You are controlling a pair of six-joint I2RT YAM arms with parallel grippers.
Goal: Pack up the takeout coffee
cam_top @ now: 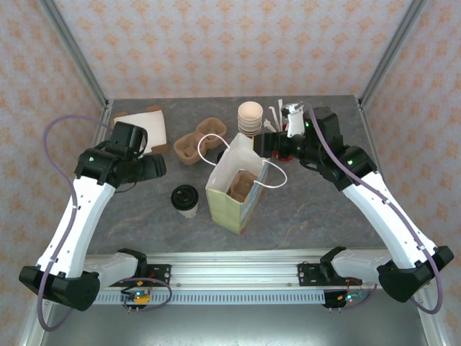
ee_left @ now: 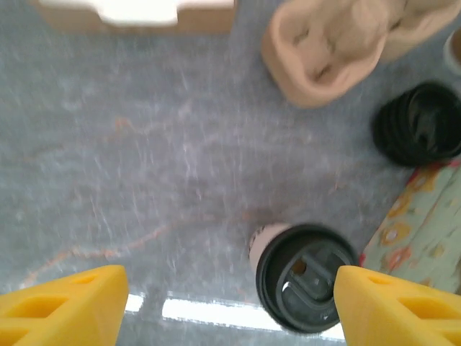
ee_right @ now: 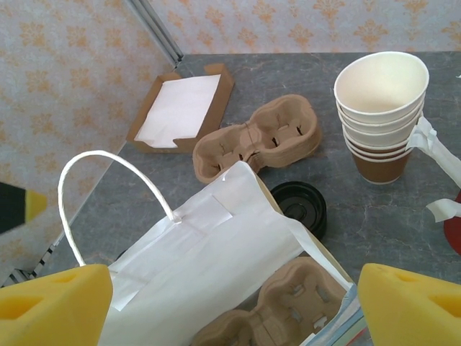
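The takeout coffee, a small paper cup with a black lid, stands upright on the grey table just left of the bag. In the left wrist view the takeout coffee sits low, close to the right yellow finger. My left gripper hovers open behind and to the left of the cup, apart from it. The paper bag stands open with a pulp cup carrier lying inside. My right gripper stands open at the bag's back rim, holding nothing.
A stack of lidless cups stands behind the bag, with white stirrers to its right. A second pulp carrier and a napkin tray lie at the back left. Black lids lie beside the bag.
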